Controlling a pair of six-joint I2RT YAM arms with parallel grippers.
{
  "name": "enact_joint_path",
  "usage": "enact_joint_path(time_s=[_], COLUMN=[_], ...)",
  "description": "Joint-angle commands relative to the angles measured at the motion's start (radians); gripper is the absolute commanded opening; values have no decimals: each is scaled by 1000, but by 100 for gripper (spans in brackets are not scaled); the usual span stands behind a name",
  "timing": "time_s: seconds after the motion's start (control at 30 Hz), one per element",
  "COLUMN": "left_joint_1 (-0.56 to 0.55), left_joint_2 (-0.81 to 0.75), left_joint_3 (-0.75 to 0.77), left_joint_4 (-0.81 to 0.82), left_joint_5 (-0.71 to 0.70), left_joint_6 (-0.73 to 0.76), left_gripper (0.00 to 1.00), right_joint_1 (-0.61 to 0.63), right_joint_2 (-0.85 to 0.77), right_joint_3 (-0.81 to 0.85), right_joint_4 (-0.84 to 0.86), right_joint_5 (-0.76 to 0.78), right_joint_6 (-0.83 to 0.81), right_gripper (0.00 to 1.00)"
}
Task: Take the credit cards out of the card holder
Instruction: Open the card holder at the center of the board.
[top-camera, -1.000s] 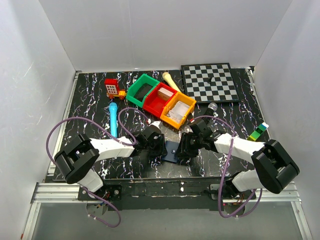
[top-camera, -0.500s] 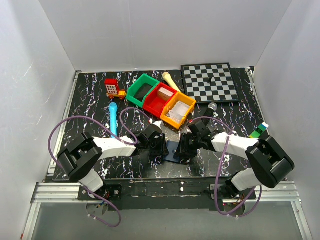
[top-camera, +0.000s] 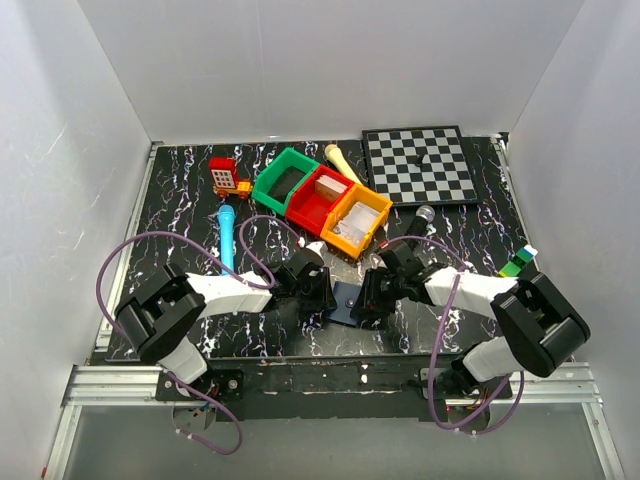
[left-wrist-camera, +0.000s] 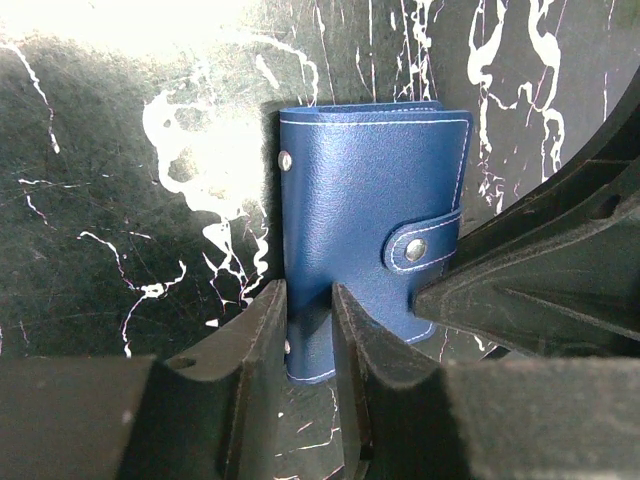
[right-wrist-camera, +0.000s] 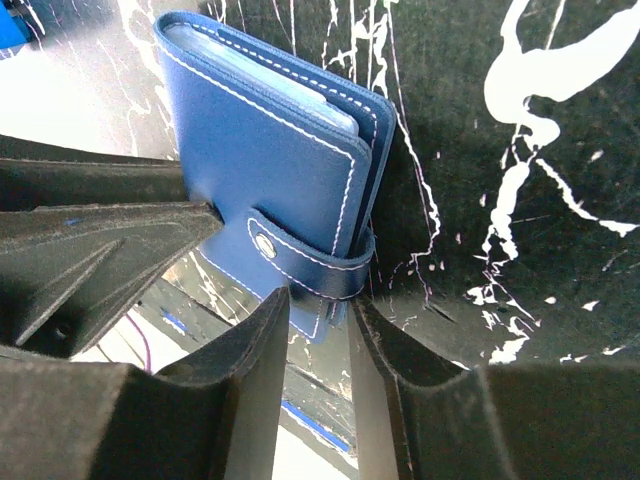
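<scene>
Near the front of the tabletop (top-camera: 180, 200), between both arms, the card holder (left-wrist-camera: 370, 230) lies shut, its snap strap (right-wrist-camera: 300, 262) fastened. The left fingers (left-wrist-camera: 255, 350) grip one edge; the right fingers (right-wrist-camera: 250, 370) sit over the opposite edge; whether they grip it is unclear. An uneven pull could drag the holder rather than unsnap it.

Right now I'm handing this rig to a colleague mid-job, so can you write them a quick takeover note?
Left gripper: jaws nearly together over one edge of the card holder. They clamp it.
Right gripper: jaws at the holder's strap side. Cannot tell whether they clamp it.
Holder: between the two grippers, folded shut, strap snapped.
Done: both arms brought to the holder.
Left: unsnap the strap, open the holder, pull out the cards. No card seen out yet.
</scene>
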Motion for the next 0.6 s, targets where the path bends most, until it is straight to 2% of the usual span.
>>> enact_joint_path(time_s=[0.0, 0.27, 0.43, 0.57], left_joint_1=[-12, -12, -12, -12], left_joint_2=[69, 80, 78, 80], left_joint_3=[-26, -24, -28, -28], left_joint_4=[-85, -86, -86, -86], left_joint_5=[6, 8, 6, 6], left_joint_6=[15, 15, 15, 12], left_gripper=[20, 20, 19, 19], right_joint_1=[11, 10, 10, 10], right_joint_2=[-34, -86, -100, -121], right_joint_3=[-29, -49, -29, -15], right_joint_4=[134, 133, 32, -27], right_joint_5=[-25, -5, 21, 38], right_joint_6=[20, 20, -4, -24], right_gripper=[36, 42, 48, 49])
